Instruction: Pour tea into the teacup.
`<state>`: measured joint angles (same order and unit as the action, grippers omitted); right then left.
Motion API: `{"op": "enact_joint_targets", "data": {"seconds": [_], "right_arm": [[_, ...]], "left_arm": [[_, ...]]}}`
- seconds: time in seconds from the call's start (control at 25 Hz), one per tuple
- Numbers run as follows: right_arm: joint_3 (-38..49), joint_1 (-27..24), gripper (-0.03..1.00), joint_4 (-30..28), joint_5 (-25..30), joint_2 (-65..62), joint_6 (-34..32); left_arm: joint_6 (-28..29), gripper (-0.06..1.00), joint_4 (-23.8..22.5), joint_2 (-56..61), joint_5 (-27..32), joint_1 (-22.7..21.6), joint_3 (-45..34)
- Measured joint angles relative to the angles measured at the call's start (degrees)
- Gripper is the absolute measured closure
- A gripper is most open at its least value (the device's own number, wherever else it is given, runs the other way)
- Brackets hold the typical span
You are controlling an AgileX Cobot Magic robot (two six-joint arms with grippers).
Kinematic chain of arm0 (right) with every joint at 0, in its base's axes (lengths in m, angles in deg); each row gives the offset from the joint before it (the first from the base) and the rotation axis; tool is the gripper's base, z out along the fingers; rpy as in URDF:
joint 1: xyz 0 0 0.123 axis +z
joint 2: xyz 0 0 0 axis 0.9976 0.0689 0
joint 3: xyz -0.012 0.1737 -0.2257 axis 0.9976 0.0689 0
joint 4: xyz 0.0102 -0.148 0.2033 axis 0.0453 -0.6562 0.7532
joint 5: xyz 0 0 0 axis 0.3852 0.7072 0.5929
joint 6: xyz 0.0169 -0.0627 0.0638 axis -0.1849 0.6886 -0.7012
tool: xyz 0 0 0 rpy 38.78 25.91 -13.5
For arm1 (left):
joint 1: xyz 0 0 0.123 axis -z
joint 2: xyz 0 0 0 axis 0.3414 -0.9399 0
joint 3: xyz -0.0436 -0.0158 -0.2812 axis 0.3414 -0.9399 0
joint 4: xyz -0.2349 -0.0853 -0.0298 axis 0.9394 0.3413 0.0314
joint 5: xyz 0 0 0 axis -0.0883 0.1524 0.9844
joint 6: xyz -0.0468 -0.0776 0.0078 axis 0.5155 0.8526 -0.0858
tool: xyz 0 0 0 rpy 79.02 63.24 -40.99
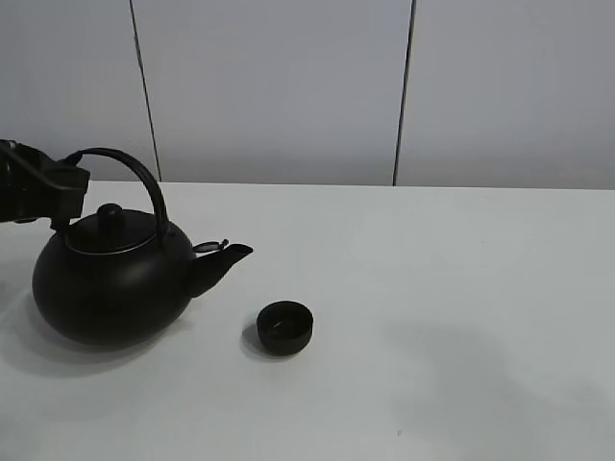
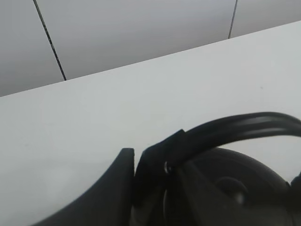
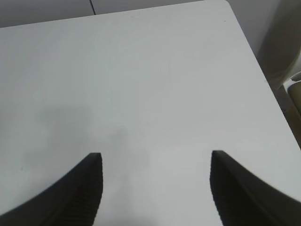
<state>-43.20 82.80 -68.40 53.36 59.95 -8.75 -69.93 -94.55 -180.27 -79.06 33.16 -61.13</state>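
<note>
The small, round, matte black, handleless teacup point(image 1: 285, 327) stands upright on the near part of the table, apart from everything else. Whether it holds liquid cannot be told.

Behind it and to the left is the large, round, black kettle point(image 1: 106, 288). It appears to rest on the table. Its short spout point(image 1: 219, 264) points toward the teacup but ends short of it, not above the rim.

The left gripper point(image 2: 135, 162) is at the end of the kettle's arched black handle point(image 2: 244, 127) away from the spout. Its jaws are drawn close together and appear clamped on the handle. The right gripper point(image 3: 155, 188) hangs over bare table with its jaws spread wide and nothing between them.

Hazards, as judged from this position:
- The grip is at one end of the handle, not at its crown. The kettle may swing or rotate in the jaws when lifted.
- The teacup's mouth is small. A stream started before the spout is over the rim would land on the table.
- The teacup is light and unrestrained. Contact from the spout would push or tip it.
- A steep tilt could dislodge the knobbed lid point(image 1: 110, 230).

The flat, matte white table point(image 1: 432, 288) is otherwise bare. Behind it is a pale grey panelled wall point(image 1: 279, 86) with thin dark vertical seams.
</note>
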Motion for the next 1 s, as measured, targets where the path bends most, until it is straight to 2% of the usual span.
{"op": "enact_joint_targets", "data": {"seconds": [0.32,1.0], "right_arm": [[0.00,0.00,0.51,0.00,-0.05,0.00,0.00],[0.00,0.00,0.51,0.00,-0.05,0.00,0.00]], "left_arm": [[-1.94,0.78,-1.18,0.00,1.05,1.96,0.23],[-2.62,0.78,-0.82,0.00,2.50,2.44,1.27]]}}
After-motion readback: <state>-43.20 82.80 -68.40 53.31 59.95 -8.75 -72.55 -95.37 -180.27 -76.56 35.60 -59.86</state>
